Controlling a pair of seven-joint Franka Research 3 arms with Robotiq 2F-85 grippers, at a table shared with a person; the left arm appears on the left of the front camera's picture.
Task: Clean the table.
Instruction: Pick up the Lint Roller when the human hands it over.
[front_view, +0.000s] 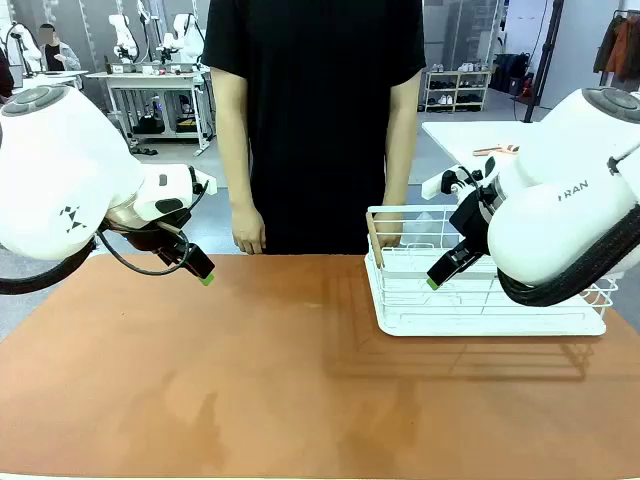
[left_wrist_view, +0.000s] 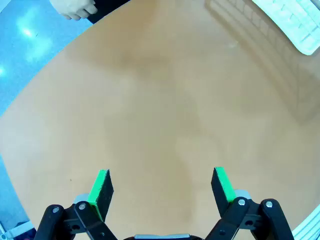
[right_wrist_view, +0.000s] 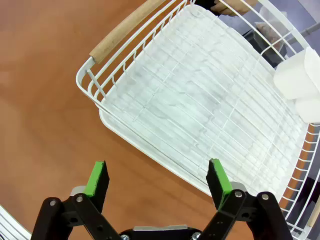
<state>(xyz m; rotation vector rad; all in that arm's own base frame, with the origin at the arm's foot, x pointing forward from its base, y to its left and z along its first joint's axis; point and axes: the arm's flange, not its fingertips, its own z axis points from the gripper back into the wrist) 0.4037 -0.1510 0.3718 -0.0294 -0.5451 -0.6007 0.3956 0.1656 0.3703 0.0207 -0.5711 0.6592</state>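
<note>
Though wide-jawed, left tool (left_wrist_view: 160, 174) above table (left_wrist_view: 150, 100)

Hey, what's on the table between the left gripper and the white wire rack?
Nothing: only bare matte reddish-brown table top lies between the open left gripper and the white wire rack, as the front view shows.
</note>
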